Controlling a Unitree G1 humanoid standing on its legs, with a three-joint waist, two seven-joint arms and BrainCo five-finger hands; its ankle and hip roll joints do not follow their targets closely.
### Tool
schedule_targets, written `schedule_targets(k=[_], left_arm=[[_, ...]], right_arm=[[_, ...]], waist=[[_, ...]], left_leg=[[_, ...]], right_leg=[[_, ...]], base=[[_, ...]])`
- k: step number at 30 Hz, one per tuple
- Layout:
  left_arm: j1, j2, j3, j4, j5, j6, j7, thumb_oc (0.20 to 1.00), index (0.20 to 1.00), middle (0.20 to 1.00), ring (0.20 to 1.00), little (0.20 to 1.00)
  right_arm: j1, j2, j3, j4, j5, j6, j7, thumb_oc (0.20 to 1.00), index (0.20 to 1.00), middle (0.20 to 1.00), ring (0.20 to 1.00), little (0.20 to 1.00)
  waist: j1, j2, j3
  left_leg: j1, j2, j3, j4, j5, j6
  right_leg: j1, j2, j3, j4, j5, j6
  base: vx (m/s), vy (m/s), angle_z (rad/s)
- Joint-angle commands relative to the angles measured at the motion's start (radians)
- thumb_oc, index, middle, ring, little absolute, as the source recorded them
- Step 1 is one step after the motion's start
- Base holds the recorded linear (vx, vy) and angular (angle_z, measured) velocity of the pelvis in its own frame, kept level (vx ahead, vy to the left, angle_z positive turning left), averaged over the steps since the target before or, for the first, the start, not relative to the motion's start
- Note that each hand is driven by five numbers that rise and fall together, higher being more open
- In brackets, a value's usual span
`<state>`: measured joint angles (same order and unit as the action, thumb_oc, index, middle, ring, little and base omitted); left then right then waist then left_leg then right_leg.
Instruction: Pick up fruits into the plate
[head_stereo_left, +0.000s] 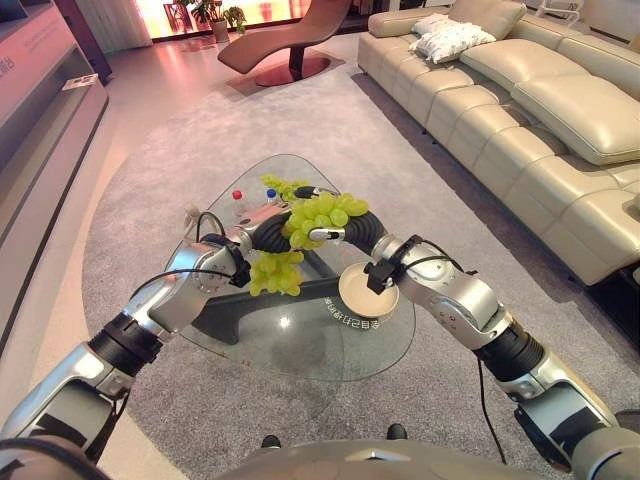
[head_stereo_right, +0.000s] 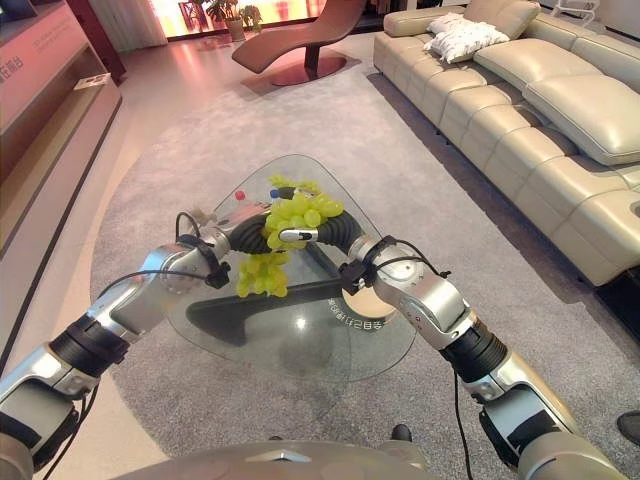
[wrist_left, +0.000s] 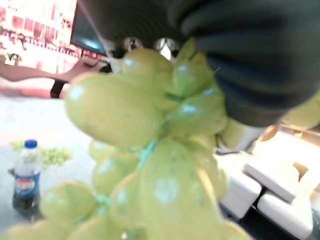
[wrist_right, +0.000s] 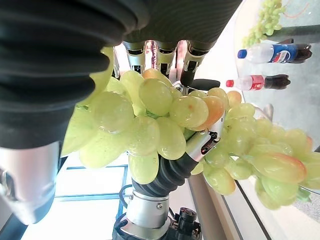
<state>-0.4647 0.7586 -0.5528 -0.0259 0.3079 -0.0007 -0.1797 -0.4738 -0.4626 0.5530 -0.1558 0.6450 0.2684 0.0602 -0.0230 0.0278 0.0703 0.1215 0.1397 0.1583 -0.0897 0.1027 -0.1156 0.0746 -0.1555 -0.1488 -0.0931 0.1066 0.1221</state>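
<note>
Both hands hover over the glass table (head_stereo_left: 300, 352), with one bunch of green grapes between them. My right hand (head_stereo_left: 352, 228) is open round the full bunch (head_stereo_left: 325, 213), which fills the space below its fingers (wrist_right: 159, 54) in the right wrist view. Just beside it, my left hand (head_stereo_left: 262, 237) holds the same bunch (head_stereo_left: 275, 273), which hangs down from it and looms close as grapes (wrist_left: 150, 155). A beige plate (head_stereo_left: 355, 298) sits on the table under my right wrist. A second bunch (head_stereo_left: 281, 187) lies at the table's far end.
Two small bottles (head_stereo_left: 238, 200) (head_stereo_left: 271, 196) stand near the far bunch. A beige sofa (head_stereo_left: 540, 130) runs along the right, a brown lounge chair (head_stereo_left: 290, 40) stands at the back, and a low cabinet (head_stereo_left: 40, 100) is on the left.
</note>
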Motion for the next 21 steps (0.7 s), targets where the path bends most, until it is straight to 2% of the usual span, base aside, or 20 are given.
schedule_targets(k=[1,5,6,7,8,14,21], left_arm=[[-0.194,-0.017,-0.045,-0.036,-0.072,0.006,-0.033,0.200,0.200,0.200,0.200,0.200],[-0.174,-0.028,-0.052,-0.022,-0.089,0.011,-0.045,0.200,0.200,0.200,0.200,0.200],[-0.168,-0.030,-0.052,-0.020,-0.084,0.006,-0.041,0.200,0.200,0.200,0.200,0.200],[-0.166,-0.032,-0.052,-0.017,-0.081,0.002,-0.044,0.200,0.200,0.200,0.200,0.200],[-0.162,-0.036,-0.054,-0.016,-0.077,-0.002,-0.048,0.200,0.200,0.200,0.200,0.200],[-0.160,-0.045,-0.064,-0.027,-0.098,0.002,-0.089,0.200,0.200,0.200,0.200,0.200],[-0.152,-0.059,-0.078,-0.033,-0.110,0.015,-0.099,0.200,0.200,0.200,0.200,0.200]], right_arm=[[-0.151,0.093,0.041,-0.099,0.000,-0.110,0.021,1.000,1.000,1.000,1.000,1.000],[-0.156,0.094,0.042,-0.103,-0.043,-0.138,0.007,1.000,1.000,1.000,1.000,1.000],[-0.154,0.093,0.042,-0.106,-0.052,-0.144,0.009,0.849,0.849,0.849,0.849,0.849],[-0.153,0.092,0.042,-0.109,-0.059,-0.147,0.008,0.454,0.454,0.454,0.454,0.454],[-0.151,0.091,0.040,-0.113,-0.072,-0.157,0.002,0.200,0.200,0.200,0.200,0.200],[-0.147,0.085,0.029,-0.125,-0.113,-0.198,-0.027,0.200,0.200,0.200,0.200,0.200],[-0.147,0.087,0.029,-0.133,-0.139,-0.211,-0.060,0.200,0.200,0.200,0.200,0.200]], waist=[[0.012,-0.014,0.032],[0.010,-0.012,0.034],[0.009,-0.011,0.034],[0.008,-0.011,0.035],[0.006,-0.010,0.035],[0.003,-0.010,0.035],[-0.001,-0.008,0.040]], left_leg=[[-0.004,-0.038,-0.016,0.041,-0.152,0.033],[-0.003,-0.039,-0.017,0.040,-0.153,0.035],[-0.003,-0.040,-0.019,0.040,-0.153,0.036],[-0.003,-0.040,-0.021,0.040,-0.153,0.037],[-0.004,-0.041,-0.025,0.039,-0.154,0.039],[-0.022,-0.046,-0.043,0.046,-0.150,0.043],[-0.028,-0.051,-0.061,0.050,-0.154,0.046]], right_leg=[[0.053,0.001,-0.057,0.062,-0.147,0.019],[0.053,0.003,-0.049,0.062,-0.150,0.019],[0.052,0.005,-0.045,0.064,-0.152,0.018],[0.051,0.007,-0.041,0.065,-0.153,0.018],[0.050,0.011,-0.033,0.067,-0.157,0.016],[0.036,0.021,-0.010,0.076,-0.158,0.008],[0.028,0.030,0.009,0.090,-0.169,0.003]], base=[[0.00,0.000,0.00],[0.00,0.000,0.00],[0.00,0.000,0.00],[0.00,0.000,0.00],[0.00,0.000,0.00],[-0.01,0.007,0.05],[0.00,0.000,0.00]])
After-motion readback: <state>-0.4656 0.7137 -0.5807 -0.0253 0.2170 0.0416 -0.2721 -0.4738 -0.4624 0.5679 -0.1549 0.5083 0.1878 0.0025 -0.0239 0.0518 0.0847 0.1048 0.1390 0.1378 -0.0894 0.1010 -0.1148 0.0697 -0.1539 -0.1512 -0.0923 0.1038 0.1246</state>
